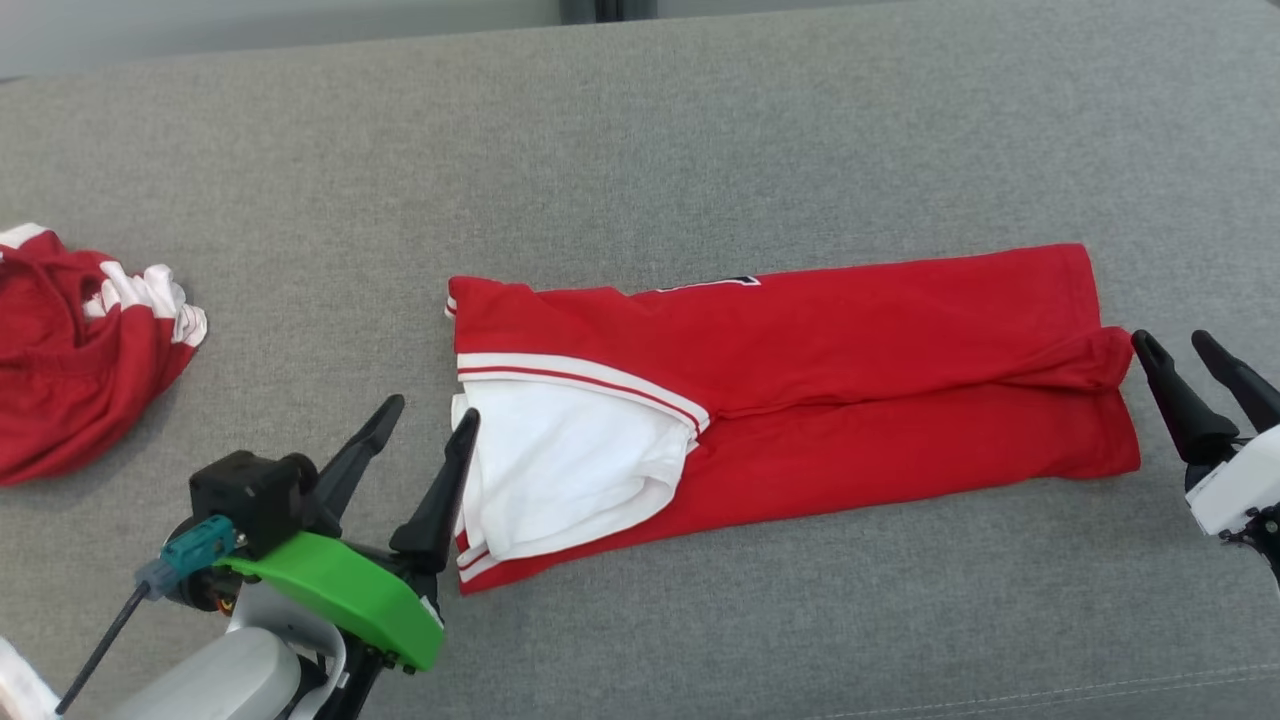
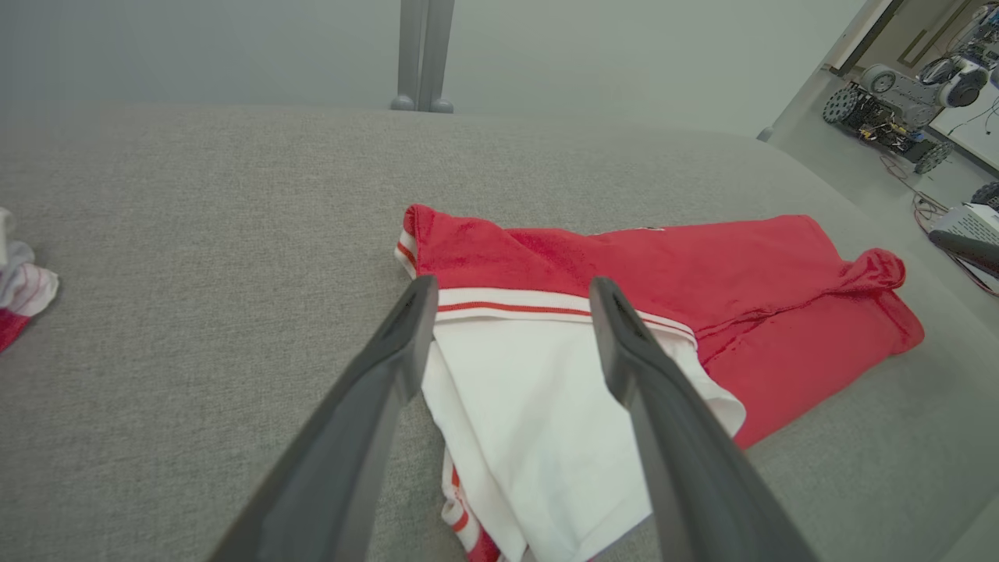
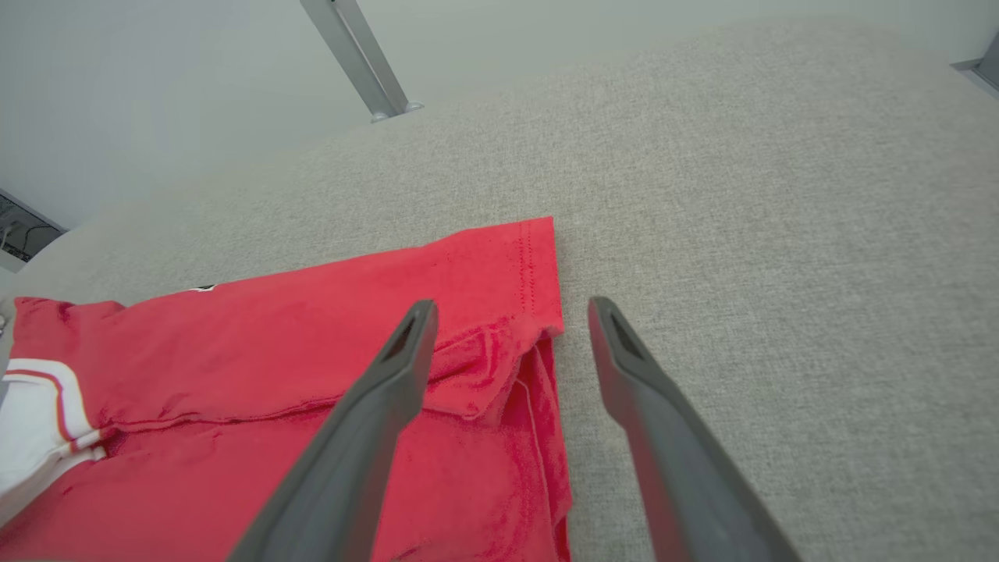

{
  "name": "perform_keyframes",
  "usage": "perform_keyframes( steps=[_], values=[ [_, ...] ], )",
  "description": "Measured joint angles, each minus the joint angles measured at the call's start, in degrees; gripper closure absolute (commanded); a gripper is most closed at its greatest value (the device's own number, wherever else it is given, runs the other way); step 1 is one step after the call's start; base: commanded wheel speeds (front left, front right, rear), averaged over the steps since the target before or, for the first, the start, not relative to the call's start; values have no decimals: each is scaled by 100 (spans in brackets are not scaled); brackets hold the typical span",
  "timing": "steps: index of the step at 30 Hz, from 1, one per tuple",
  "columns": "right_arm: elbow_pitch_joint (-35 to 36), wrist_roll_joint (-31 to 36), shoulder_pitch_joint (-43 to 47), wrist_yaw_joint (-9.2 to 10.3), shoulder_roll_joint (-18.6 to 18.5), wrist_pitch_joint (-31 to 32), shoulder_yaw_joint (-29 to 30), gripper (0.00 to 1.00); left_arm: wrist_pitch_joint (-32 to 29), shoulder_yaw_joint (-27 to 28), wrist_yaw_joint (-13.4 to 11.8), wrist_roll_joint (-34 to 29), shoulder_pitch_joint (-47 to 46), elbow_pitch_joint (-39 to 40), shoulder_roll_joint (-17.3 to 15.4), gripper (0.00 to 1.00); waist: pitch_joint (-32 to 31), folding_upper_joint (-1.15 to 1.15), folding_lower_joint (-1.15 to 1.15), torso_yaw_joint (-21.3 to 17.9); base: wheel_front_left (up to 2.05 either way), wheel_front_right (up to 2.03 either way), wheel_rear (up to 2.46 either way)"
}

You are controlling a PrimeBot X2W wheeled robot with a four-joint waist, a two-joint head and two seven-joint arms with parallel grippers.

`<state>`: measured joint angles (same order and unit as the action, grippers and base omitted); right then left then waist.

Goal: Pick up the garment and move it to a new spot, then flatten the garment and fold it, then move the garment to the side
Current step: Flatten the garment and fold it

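The garment (image 1: 850,370) is a red shirt with white sleeves and red-and-white trim, lying folded lengthwise into a long strip on the grey cushion (image 1: 640,150). My left gripper (image 1: 435,415) stands open at the strip's left end, beside the white sleeve (image 1: 570,465), with nothing between its fingers. In the left wrist view the garment (image 2: 702,281) lies ahead of my open left gripper (image 2: 507,293). My right gripper (image 1: 1180,345) is open just off the strip's right end, empty. The right wrist view shows the red hem corner (image 3: 538,273) ahead of the right gripper (image 3: 511,308).
A second red-and-white garment (image 1: 70,350) lies crumpled at the cushion's far left. The cushion's seam (image 1: 1050,690) runs near the front edge. A metal post (image 2: 421,55) stands behind the cushion, and a wheeled robot (image 2: 897,101) is on the floor to the far right.
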<state>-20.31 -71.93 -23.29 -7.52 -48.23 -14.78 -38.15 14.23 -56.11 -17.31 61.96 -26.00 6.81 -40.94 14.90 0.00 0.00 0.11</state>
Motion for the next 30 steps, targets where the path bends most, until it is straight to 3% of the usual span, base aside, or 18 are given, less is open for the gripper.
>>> perform_keyframes(
  steps=[3, 6, 12, 21, 30],
  values=[
    [-1, 608, 96, 0, 264, -21, 417, 0, 58, 505, -144, -54, 304, -20, 193, 0, -215, 0, 0, -48, 0, 0, 0],
    [13, 1326, 263, 0, 624, -27, 894, 0, 79, 1180, -267, -535, 659, -15, 476, 0, -407, 0, 0, -107, 0, 0, 0],
    [-51, 2358, 728, 0, 1330, -27, 1536, 0, 80, 2240, -227, -1642, 1517, -172, 1259, 0, -715, 0, 0, -193, 0, 0, 0],
    [-642, 2981, 1120, 2, 2045, -27, 2414, 0, 89, 3263, 400, -3476, 2284, -539, 2577, 0, -808, 0, 0, 97, 0, 0, 0],
    [-1791, 2919, 607, 0, 2131, 133, 2552, 0, 89, 3584, 964, -4597, 2500, -762, 3351, 0, -687, 0, 0, 520, 0, 0, 0]
  ],
)
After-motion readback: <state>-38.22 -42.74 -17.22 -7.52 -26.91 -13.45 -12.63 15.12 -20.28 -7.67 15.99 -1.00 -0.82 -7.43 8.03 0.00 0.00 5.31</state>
